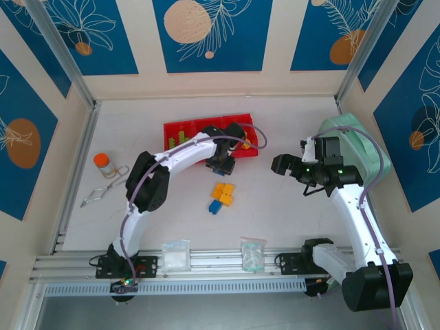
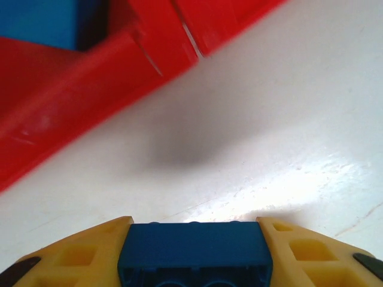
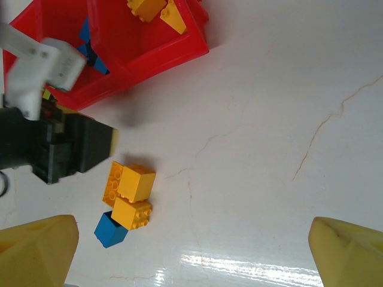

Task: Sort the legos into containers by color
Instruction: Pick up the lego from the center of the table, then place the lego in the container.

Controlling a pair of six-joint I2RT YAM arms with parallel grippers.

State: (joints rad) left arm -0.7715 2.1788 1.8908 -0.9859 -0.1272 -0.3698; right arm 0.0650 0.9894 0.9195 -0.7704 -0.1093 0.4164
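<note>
Blue studded plastic brick (image 2: 194, 257) gripped by left end effector (image 2: 194, 239); to be cleared over red plastic tray (image 2: 72, 113) wall, released low.

Top external: fixed high above and behind the arm bases (image 1: 124, 265), facing down and forward. It is the farthest view and takes in the whole table (image 1: 289, 124) up to its far edge and both side edges.
Left wrist: very close and low over the table, facing forward past the left gripper (image 2: 194, 239), with a blue brick (image 2: 194, 254) between its fingers at the bottom of the frame, toward the near wall of the red tray (image 2: 78, 84).
Right wrist: higher up, facing down between the wide-apart fingers of the right gripper (image 3: 191, 239) at the table's middle.
Shared: the tray's near wall in all three views. The loose bricks (image 3: 131, 191) in front of it appear in the top and right wrist views.
</note>
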